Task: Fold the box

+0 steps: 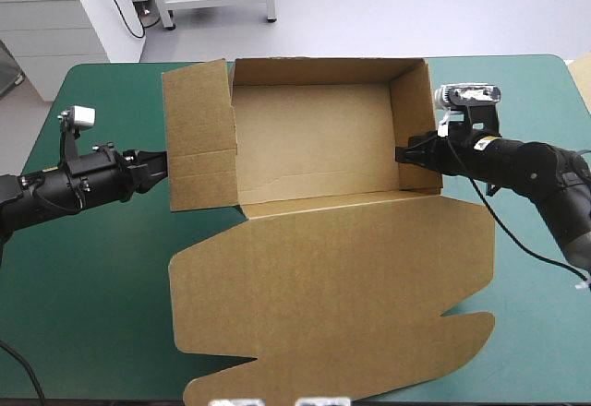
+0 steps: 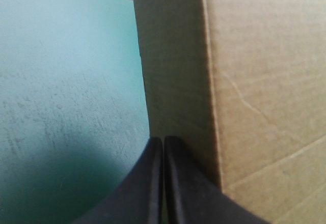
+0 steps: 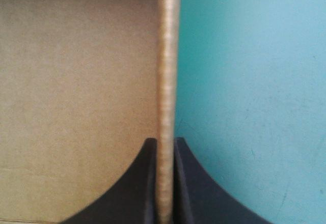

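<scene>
Brown cardboard box (image 1: pixel 328 240), walls up: stiff, light, so I'd hold wall edges. R gripper (image 3: pixel 165 142) pinches right wall (image 1: pixel 413 115); L gripper (image 2: pixel 163 139) pressed together, prob. touching left wall (image 1: pixel 199 138).

Reaching inward: left arm (image 1: pixel 74 185) jaws together, right arm (image 1: pixel 526 168) jaws clamped.

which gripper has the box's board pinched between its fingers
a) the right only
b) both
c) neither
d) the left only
a: in the right wrist view the right gripper has a wall edge of the box running up between its two fingers, while the left gripper is shut, its fingers meeting with the board beside them, not between.
</scene>
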`<state>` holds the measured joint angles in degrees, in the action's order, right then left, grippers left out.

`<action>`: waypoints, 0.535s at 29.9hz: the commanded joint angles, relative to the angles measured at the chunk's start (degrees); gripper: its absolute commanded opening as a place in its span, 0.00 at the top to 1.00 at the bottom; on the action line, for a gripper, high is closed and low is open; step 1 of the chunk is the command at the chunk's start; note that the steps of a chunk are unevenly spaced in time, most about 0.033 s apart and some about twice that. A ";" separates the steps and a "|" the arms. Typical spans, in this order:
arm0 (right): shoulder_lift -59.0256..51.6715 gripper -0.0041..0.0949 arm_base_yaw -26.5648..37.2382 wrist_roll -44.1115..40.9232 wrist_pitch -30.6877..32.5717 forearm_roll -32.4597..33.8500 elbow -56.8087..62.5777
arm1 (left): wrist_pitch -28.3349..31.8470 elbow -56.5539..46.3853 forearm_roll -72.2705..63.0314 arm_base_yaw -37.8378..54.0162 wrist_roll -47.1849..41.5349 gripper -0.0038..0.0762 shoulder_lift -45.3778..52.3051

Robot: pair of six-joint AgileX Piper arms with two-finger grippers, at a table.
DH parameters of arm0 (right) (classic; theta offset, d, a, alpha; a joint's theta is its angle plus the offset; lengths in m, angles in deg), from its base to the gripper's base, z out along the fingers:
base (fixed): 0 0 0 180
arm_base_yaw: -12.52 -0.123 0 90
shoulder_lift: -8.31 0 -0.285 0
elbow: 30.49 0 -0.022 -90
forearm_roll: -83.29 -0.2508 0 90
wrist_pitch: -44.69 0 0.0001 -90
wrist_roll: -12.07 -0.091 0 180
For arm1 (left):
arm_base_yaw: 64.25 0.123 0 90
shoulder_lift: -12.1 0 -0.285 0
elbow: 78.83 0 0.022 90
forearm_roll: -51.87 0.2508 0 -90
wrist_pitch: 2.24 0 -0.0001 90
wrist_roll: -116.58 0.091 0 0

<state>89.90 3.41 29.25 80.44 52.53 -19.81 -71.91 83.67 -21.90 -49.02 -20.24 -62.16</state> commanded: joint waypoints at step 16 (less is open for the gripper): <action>2.83 0.97 0.24 7.80 -4.67 -9.01 -1.65 | -0.23 1.78 -3.43 -6.56 0.36 0.96 1.22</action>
<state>94.43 3.41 36.51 78.85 46.44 -19.81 -71.90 83.67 -21.35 -53.58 -20.11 -62.16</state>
